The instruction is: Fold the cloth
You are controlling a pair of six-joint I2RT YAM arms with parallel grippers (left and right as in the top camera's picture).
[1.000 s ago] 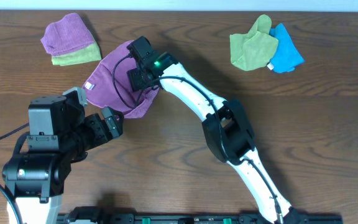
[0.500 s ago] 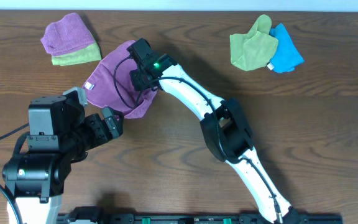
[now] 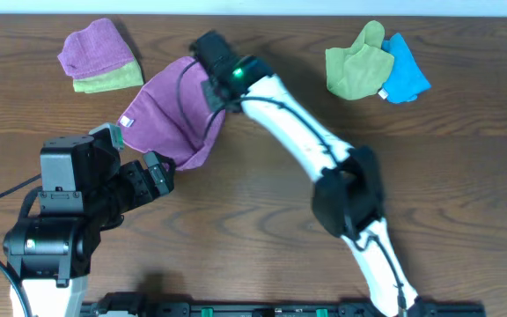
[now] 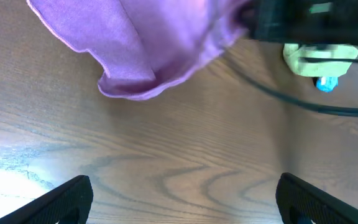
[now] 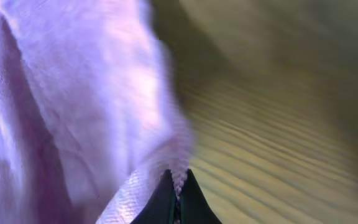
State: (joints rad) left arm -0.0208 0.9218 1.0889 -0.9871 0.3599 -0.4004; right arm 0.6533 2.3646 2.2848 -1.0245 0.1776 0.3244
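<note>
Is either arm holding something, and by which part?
The right arm's jaws are shut on the purple cloth, pinching its edge. The left arm's jaws stand open, holding nothing.

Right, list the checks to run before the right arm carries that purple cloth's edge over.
1. Right gripper shut on the cloth edge: ok, fabric is pinched between its tips.
2. Left gripper open and off the cloth: ok, it is over bare table.
3. Only one layer pinched: cannot tell.
4. White tag corner free of both grippers: ok.
5. Cloth apart from the purple-and-green pile: cannot tell, the edges are very close.
</note>
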